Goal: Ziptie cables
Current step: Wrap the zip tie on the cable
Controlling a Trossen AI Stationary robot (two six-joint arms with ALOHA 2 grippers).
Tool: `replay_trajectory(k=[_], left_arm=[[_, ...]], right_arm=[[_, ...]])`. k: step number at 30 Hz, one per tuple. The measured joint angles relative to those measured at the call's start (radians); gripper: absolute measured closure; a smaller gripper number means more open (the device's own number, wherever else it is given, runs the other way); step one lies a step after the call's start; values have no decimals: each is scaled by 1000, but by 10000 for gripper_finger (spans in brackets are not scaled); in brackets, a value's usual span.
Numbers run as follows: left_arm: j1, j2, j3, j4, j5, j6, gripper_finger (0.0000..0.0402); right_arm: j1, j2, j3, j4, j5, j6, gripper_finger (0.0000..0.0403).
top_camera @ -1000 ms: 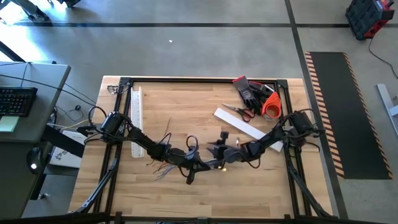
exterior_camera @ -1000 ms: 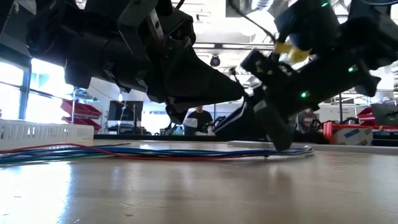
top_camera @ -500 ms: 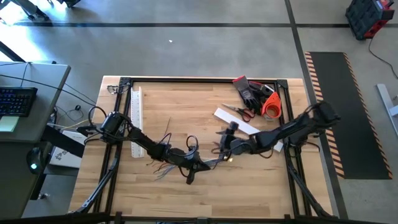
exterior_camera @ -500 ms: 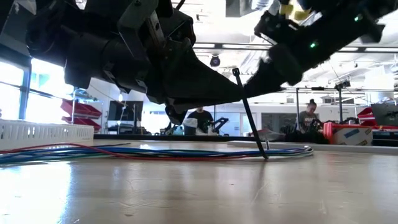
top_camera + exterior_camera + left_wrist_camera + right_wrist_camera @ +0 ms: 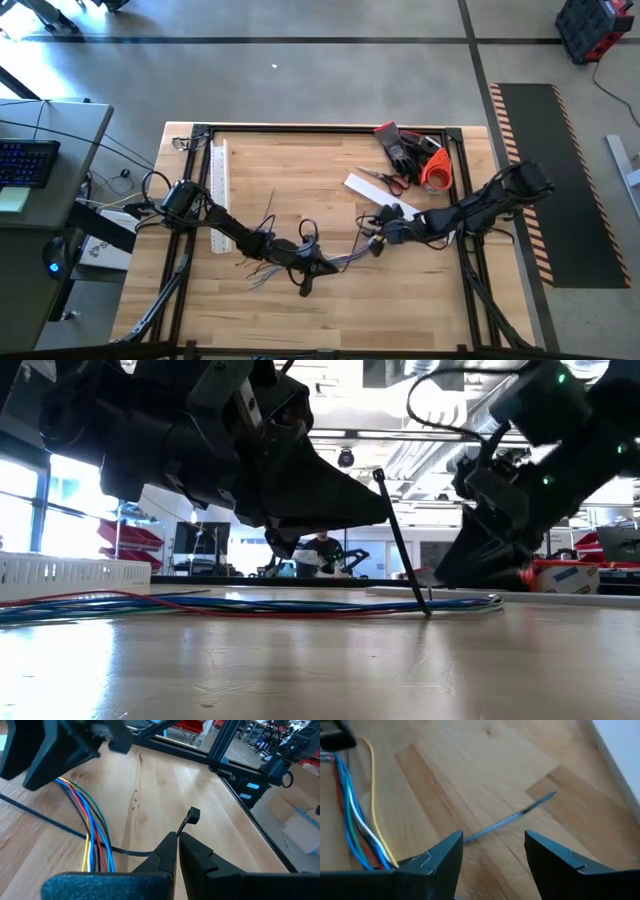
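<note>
plastic, dark and thin, the ziptie (image 5: 402, 540) stands slanted above the wooden table (image 5: 300, 170), its head (image 5: 193, 813) showing just past the left gripper (image 5: 177, 842), whose fingers are clenched on the strip near that head, while its tail runs down under the cables (image 5: 250, 603). the cables, a flat bunch of blue, red, green, yellow and white wires (image 5: 95, 840), lie on the boards near the middle of the table, between the two arms. the right gripper (image 5: 492, 851) hovers just beside the bunch with its fingers spread and nothing between them; a thin grey strip (image 5: 512, 820), probably the ziptie's tail, lies on the wood ahead of it. judged from its looks, the ziptie is light, springy and smooth, likely to slip from a shallow pinch, so the tail is best taken close to its tip, flat sides against the pads. the cables appear limp and light and would sag and splay if lifted at one point; hold them as a bunch next to the loop.
</note>
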Motion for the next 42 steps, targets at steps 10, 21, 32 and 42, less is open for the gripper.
replay_trajectory(k=[10, 21, 32, 42], left_arm=[[0, 0, 3, 17, -4, 7, 402], [0, 0, 8, 24, -33, 0, 402], [0, 0, 9, 22, -33, 0, 402], [0, 0, 9, 22, -33, 0, 402]], right_arm=[[-83, 149, 36, 134, -57, -72, 206], [-75, 155, 45, 126, -72, -108, 343], [-36, 156, 45, 128, -28, -158, 402], [70, 156, 49, 309, 102, -449, 403]])
